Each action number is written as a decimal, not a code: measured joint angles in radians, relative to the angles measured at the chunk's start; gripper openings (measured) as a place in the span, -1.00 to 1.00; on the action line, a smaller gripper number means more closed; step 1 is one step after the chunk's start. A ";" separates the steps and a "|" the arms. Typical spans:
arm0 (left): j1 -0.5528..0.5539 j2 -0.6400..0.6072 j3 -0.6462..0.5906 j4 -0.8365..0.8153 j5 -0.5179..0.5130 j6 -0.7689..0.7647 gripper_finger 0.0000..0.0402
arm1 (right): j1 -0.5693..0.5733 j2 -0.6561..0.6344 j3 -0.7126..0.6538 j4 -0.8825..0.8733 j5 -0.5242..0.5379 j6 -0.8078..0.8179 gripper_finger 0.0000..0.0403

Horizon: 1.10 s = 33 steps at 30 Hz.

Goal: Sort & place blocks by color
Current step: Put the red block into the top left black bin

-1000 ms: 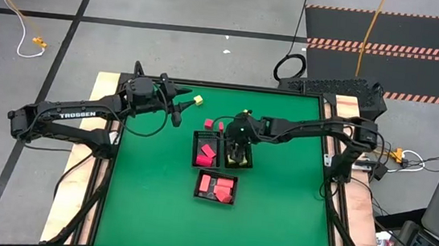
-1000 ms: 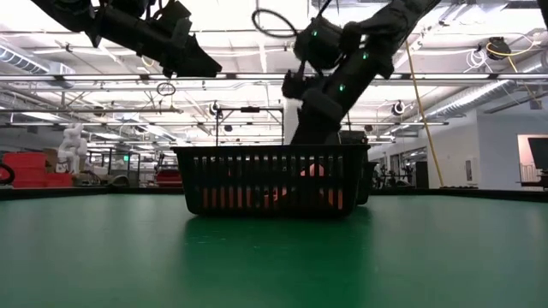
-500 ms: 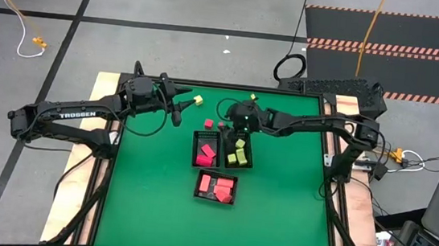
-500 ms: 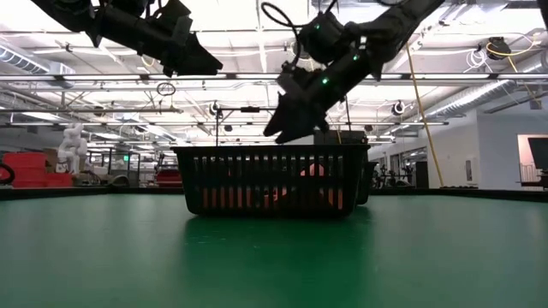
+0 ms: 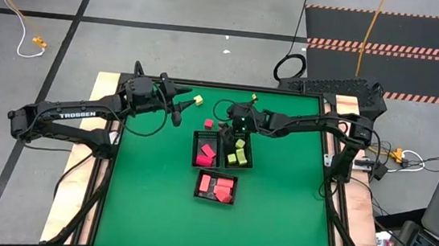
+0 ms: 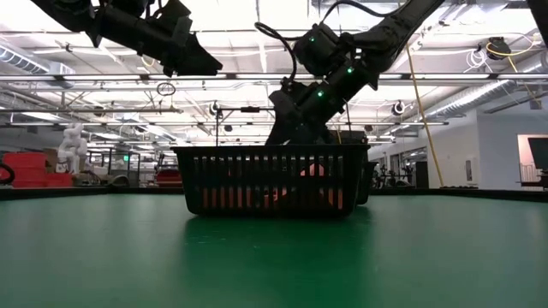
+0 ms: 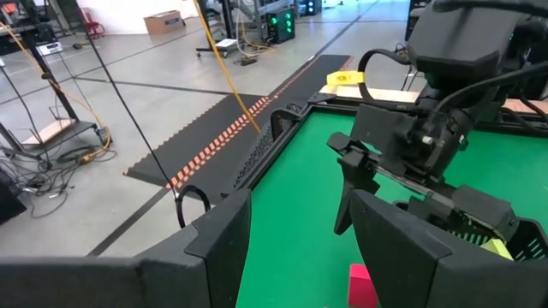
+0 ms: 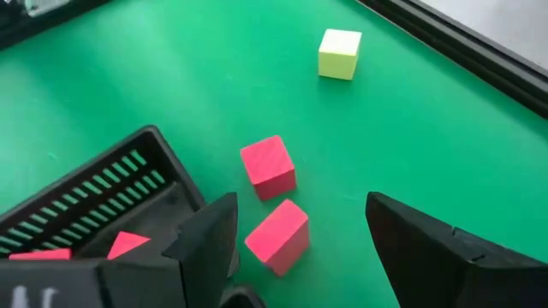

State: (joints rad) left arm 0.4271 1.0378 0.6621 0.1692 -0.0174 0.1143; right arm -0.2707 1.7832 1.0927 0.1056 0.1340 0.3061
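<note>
- Left hand [image 5: 179, 105] hangs above the far-left part of the green worktop [image 5: 155, 206], well clear of the trays; fingers spread, nothing between them. Waiting arm.
- Yellow-green cube [image 5: 198, 100] loose on the worktop near the far edge, just right of the left hand; also seen in the right wrist view [image 8: 339, 53].
- Two red cubes loose just beyond the trays: one [image 5: 208, 123] [image 8: 268, 166], and a second [image 8: 276, 236] right beside it, nearer the tray wall.
- Left far tray [image 5: 194, 146] holds red blocks [image 5: 207, 153]; it sits touching the right far tray [image 5: 248, 165], which holds yellow-green blocks [image 5: 237, 154].
- Near tray [image 5: 199, 192] holds more red blocks [image 5: 221, 188].
- Right hand [image 5: 228, 127] is over the far edge of the two far trays, tilted toward the loose red cubes; fingers spread and empty, with the nearer red cube showing between them in the wrist view.
- Step, as judged: reaching for a loose red cube. Sorting looks mostly finished, three blocks left outside.
- Next move calls for lowering around one cube only, clear of its neighbour and the tray wall, then pinching and carrying it to a red tray.
</note>
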 joint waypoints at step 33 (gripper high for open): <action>-0.023 0.562 0.629 -0.674 0.033 0.239 0.02 | 0.025 -0.210 0.277 -1.047 0.052 -0.044 0.25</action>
State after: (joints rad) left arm 0.4045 1.5995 1.2908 -0.5051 0.0152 0.3529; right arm -0.2461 1.5733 1.3693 -0.9416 0.1857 0.2621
